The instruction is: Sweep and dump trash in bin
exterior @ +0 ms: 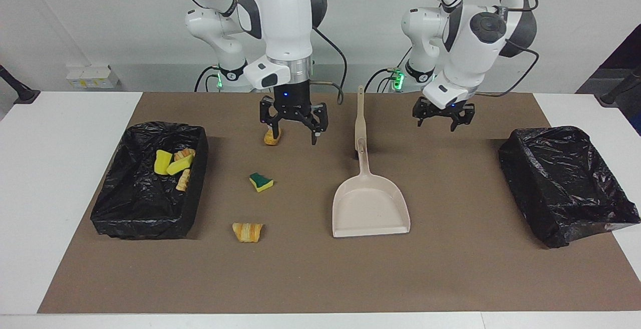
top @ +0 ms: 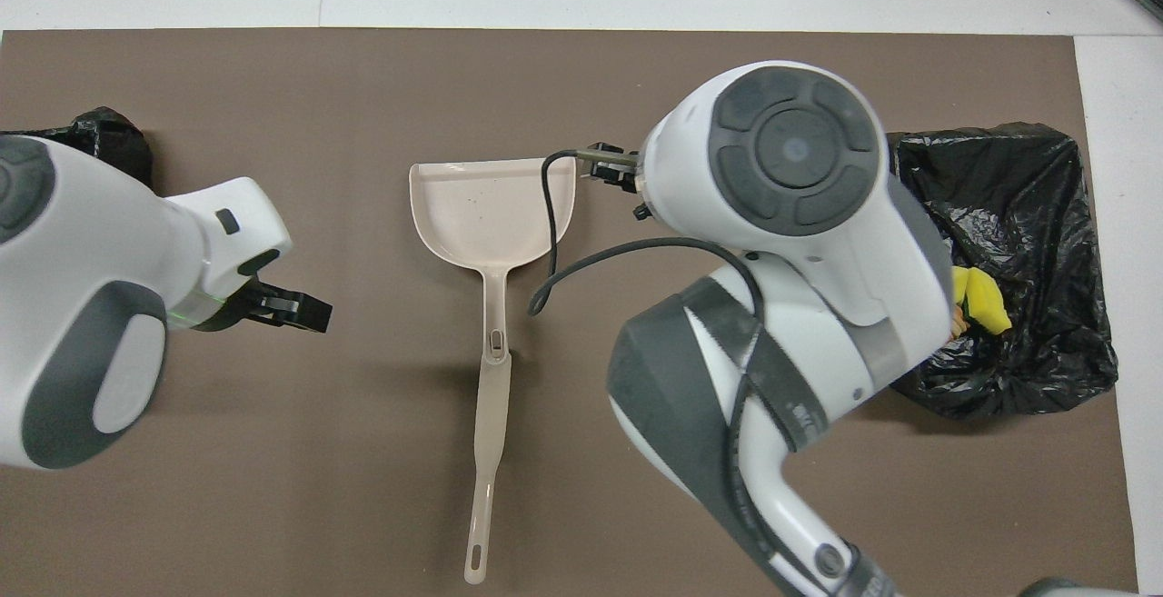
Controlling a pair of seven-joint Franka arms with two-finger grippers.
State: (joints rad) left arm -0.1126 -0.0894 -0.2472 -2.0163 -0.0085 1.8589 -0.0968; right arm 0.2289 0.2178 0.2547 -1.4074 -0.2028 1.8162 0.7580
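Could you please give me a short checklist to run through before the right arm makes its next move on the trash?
1. Right end effector open over the bread-like scrap nearest the robots: ok.
2. Table cleared of scraps: not ok; the sponge piece and another bread chunk also lie loose.
3. Dustpan flat, empty, unheld: ok.
4. Bin at the right arm's end holds scraps, has room: ok.
5. Left end effector waits clear of the dustpan handle: ok.

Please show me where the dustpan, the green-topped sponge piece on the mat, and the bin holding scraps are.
dustpan (exterior: 370,208): facing view, middle of its pan.
green-topped sponge piece (exterior: 261,182): facing view, its top.
bin holding scraps (exterior: 135,214): facing view, its black liner.
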